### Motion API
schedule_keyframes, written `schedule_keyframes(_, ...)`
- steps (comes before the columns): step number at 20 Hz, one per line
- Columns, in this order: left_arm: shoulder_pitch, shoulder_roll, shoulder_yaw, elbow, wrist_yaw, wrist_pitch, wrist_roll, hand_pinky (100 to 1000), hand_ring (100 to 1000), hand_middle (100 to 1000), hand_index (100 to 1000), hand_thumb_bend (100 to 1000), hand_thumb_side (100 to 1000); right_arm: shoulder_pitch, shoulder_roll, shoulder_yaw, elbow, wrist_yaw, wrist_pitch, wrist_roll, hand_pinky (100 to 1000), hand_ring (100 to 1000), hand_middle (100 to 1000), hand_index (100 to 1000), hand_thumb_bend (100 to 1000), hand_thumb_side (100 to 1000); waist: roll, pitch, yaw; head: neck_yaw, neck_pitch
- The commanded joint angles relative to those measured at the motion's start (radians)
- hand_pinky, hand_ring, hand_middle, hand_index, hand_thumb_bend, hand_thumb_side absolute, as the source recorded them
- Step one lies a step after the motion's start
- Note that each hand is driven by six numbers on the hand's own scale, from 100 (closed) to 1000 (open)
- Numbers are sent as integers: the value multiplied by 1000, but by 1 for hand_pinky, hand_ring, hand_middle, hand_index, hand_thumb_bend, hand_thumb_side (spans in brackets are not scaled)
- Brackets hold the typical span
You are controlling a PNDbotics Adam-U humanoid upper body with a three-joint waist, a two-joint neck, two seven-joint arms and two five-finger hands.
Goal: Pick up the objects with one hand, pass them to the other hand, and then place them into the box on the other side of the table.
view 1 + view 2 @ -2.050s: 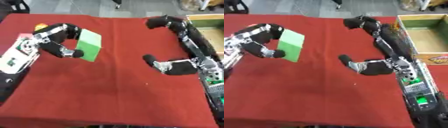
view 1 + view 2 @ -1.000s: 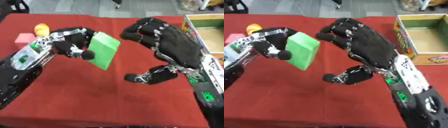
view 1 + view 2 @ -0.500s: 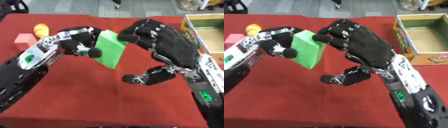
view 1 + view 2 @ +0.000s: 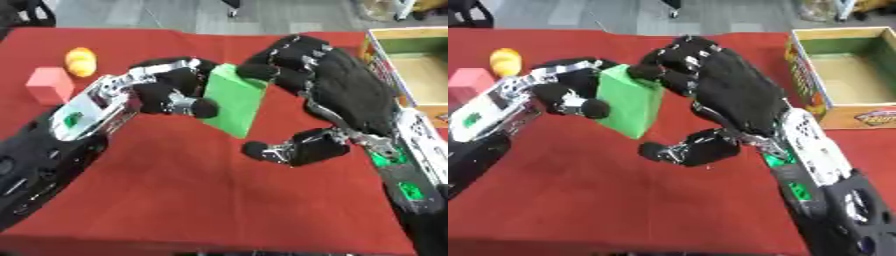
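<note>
A green block point(image 4: 232, 102) is held tilted above the middle of the red table point(image 4: 175, 200). My left hand point(image 4: 162, 87) is shut on it, fingers behind its left face and thumb on the front. My right hand point(image 4: 728, 95) comes in from the right. Its bent fingers point(image 4: 262, 70) lie against the block's upper right corner, while its thumb point(image 4: 276, 150) sticks out below the block, apart from it. The open cardboard box point(image 4: 805, 85) stands at the table's far right and holds nothing that I can see.
A yellow-orange rounded object point(image 4: 80, 61) and a pink cube point(image 4: 49, 84) lie at the table's far left. Grey floor shows beyond the far edge.
My left hand has carried the green block rightward toward the table's middle. My right hand has come down a little and closed in until its fingers meet the block's top corner.
</note>
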State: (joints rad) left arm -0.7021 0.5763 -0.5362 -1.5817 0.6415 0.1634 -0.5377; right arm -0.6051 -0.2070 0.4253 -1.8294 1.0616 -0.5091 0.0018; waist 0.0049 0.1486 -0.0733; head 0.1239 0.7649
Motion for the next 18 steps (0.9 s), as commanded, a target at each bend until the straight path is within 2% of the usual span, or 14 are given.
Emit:
schedule_keyframes(1,-26,-1,-3,-5,11,3,11,761,594,533,629,603,302,-17,3,-4,-3,8,30,-29,680,643,636,808,496,520,-5,-5,-1,-1,5)
schedule_keyframes(9,-32,-24,-19,18,17,17,32,764,616,550,645,607,307,-18,5,4,15,4,129,-124,572,550,536,686,457,519,-5,-3,-4,-2,5)
schedule_keyframes(13,-36,-31,-25,23,22,22,42,766,625,560,655,610,314,-17,7,6,22,-4,176,-165,532,519,504,639,321,468,-5,-2,-6,-1,5)
schedule_keyframes(14,-37,-31,-27,20,21,23,46,767,631,569,664,542,353,-17,7,7,24,-11,184,-175,524,514,499,623,260,447,-4,-2,-7,0,5)
schedule_keyframes(15,-37,-30,-29,17,20,25,51,767,631,571,665,538,356,-17,7,8,26,-18,191,-183,523,513,498,620,249,444,-4,-2,-7,0,5)
schedule_keyframes(16,-38,-30,-30,14,20,26,55,769,637,581,675,529,367,-17,7,9,28,-23,195,-189,518,507,492,610,185,427,-4,-2,-7,0,5)
schedule_keyframes(17,-38,-29,-31,11,19,28,57,769,638,582,676,529,368,-17,7,9,30,-28,197,-194,518,507,491,609,181,426,-3,-2,-7,1,5)
schedule_keyframes(18,-38,-27,-33,8,17,29,58,772,646,594,690,546,380,-17,7,9,31,-32,199,-198,519,503,487,601,137,403,-3,-2,-8,1,5)
